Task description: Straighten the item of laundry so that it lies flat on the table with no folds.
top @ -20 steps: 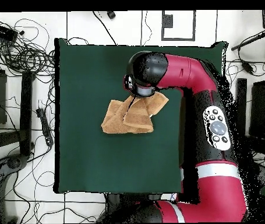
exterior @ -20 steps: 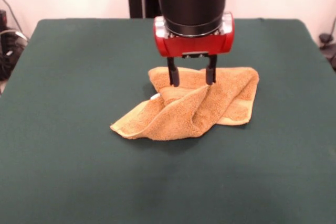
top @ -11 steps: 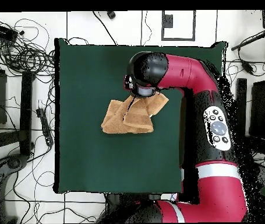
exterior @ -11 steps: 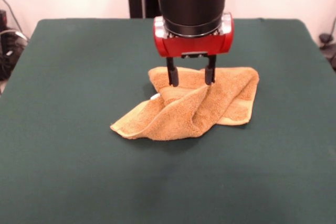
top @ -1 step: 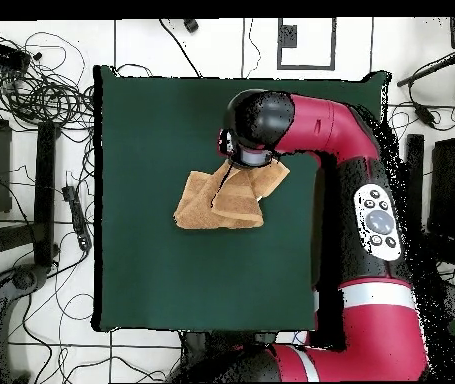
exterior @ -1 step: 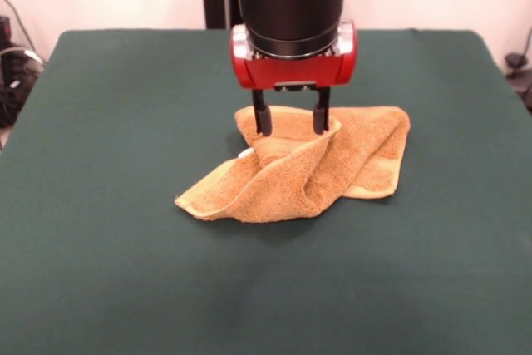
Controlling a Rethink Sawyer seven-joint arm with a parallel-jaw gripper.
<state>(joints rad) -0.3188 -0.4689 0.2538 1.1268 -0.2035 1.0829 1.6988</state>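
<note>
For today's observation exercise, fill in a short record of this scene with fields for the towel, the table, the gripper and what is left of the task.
towel: golden-tan towel, crumpled, with a raised fold across its middle and a small white tag at one edge
table: dark green table, towel lying near its middle
gripper: gripper open, fingers pointing down over the towel's far part, holding nothing
task left: towel not yet flat; folds remain
</note>
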